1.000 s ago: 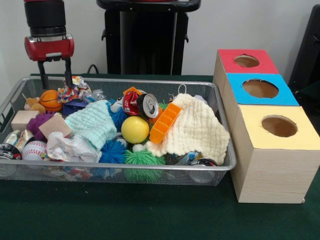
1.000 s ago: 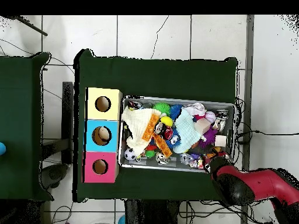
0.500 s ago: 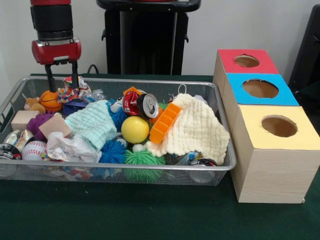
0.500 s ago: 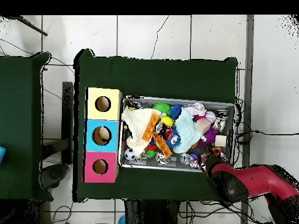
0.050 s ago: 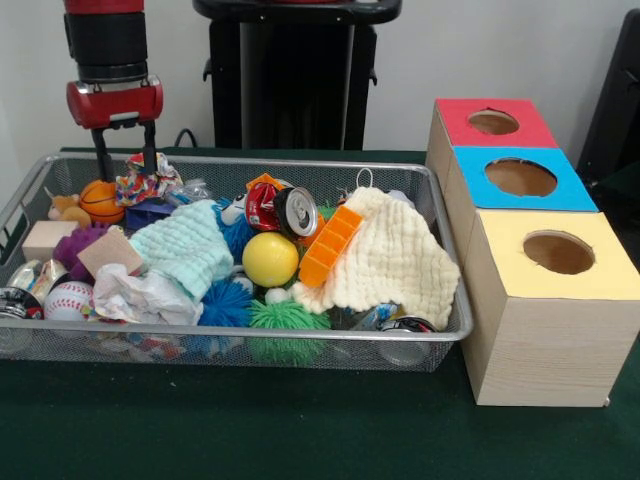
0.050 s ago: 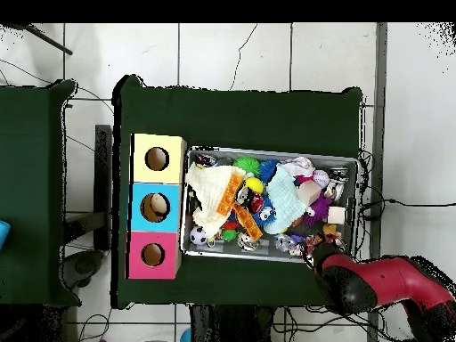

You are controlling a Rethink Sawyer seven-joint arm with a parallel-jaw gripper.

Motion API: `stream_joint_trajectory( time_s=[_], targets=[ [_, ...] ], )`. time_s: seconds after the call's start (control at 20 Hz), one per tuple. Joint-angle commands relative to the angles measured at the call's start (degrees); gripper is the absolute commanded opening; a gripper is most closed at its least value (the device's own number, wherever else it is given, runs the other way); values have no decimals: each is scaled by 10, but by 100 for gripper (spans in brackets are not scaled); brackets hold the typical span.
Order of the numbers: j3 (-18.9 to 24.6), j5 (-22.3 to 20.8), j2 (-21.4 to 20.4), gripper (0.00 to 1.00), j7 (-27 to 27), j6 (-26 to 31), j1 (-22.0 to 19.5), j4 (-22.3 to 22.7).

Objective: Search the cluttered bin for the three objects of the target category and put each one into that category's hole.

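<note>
Hovering at the far corner of the wire-mesh bin (image 5: 445,300), our gripper (image 5: 126,165) has its two dark fingers apart and empty, straddling a crinkled multicoloured wrapper (image 5: 145,182). We see a pebbled orange mini basketball (image 5: 101,200) just beside it, a smooth yellow ball (image 5: 270,259) mid-bin, and a stitched baseball (image 5: 68,299) near the front rim. Beside the bin stands the wooden box row with red (image 5: 493,122), blue (image 5: 520,177) and yellow (image 5: 558,252) round holes.

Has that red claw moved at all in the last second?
Yes. In the front view the claw has shifted right along the wire bin's far rim and sunk slightly, from beside the small basketball to above the colourful crumpled toy.
</note>
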Motion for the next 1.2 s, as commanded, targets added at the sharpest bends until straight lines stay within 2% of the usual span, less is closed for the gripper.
stream_joint_trajectory(
  time_s=[0.05, 0.15, 0.25, 0.4, 0.6, 0.8, 1.2],
  targets=[
    [-23, -33, 8, 100, -69, -10, -12, 6],
    [-19, -24, -3, 100, -76, -2, -20, 16],
    [-20, -28, -16, 100, -65, -13, -25, 30],
    [-31, -45, -14, 100, -40, -30, -23, 37],
    [-63, -77, -6, 100, 22, -53, 15, 32],
    [-95, -85, -16, 100, 71, -73, 55, 40],
    [-149, -56, -21, 100, 88, -97, 99, 44]
  ],
)
